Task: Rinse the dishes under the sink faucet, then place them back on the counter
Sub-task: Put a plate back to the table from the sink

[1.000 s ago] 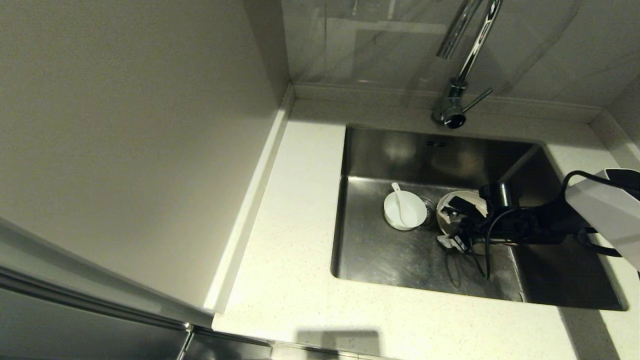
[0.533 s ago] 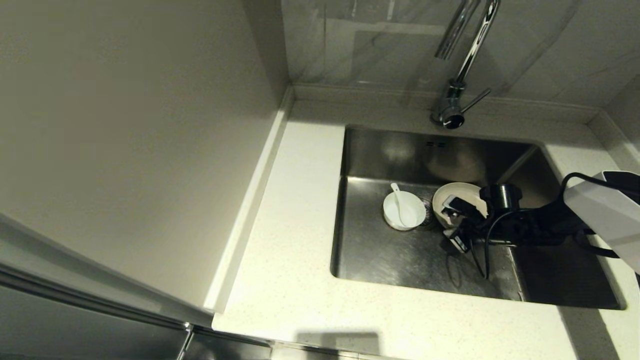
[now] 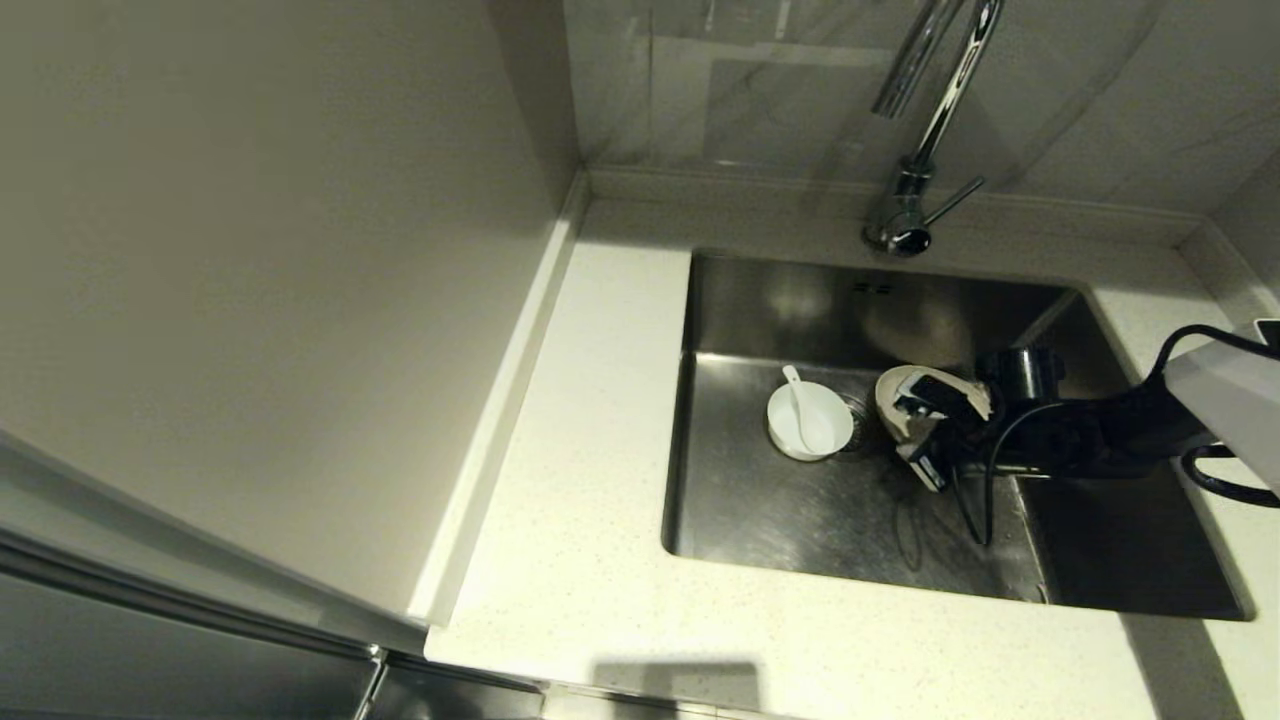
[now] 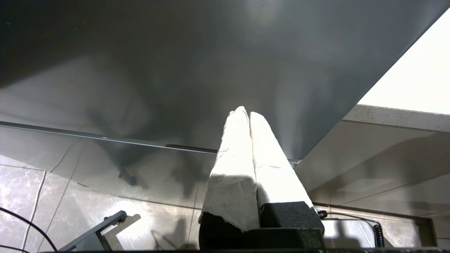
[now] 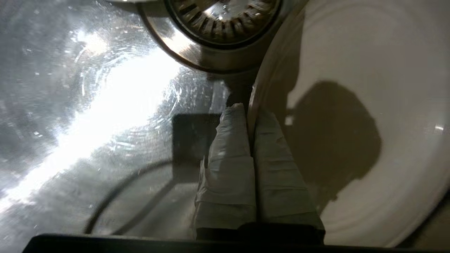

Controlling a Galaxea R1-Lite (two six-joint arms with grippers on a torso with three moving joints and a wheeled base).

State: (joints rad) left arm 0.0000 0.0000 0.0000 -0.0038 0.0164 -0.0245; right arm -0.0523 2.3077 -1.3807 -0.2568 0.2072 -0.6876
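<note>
Tilted up off the basin floor since a second ago, the plate (image 3: 893, 397) now has its gripped side raised a little inside the sink (image 3: 780, 500), where earlier it lay nearly flat beside the drain. Its lower edge appears to be close to or resting on the steel floor. The right gripper (image 3: 925, 428) reaches in from the right side of the basin, and its arm has drawn slightly back toward that side. In the right wrist view its two taped fingers (image 5: 228, 158) are closed tight on the plate's raised rim, one on each face, with the drain strainer (image 5: 223, 17) just beyond the fingertips. The small white bowl (image 3: 810, 421) sits on the sink floor just left of the drain, well apart from the gripper, and the white spoon (image 3: 797, 403) lies in it with its handle pointing toward the back wall. The chrome faucet (image 3: 925, 120) rises behind the sink, and no water can be seen running. The left gripper (image 4: 245, 116) is parked out of the head view, below the counter (image 3: 590, 480), its fingers pressed together on nothing. Judging from this, the plate is gripped and starting to lift, so rinsing has not yet begun.
</note>
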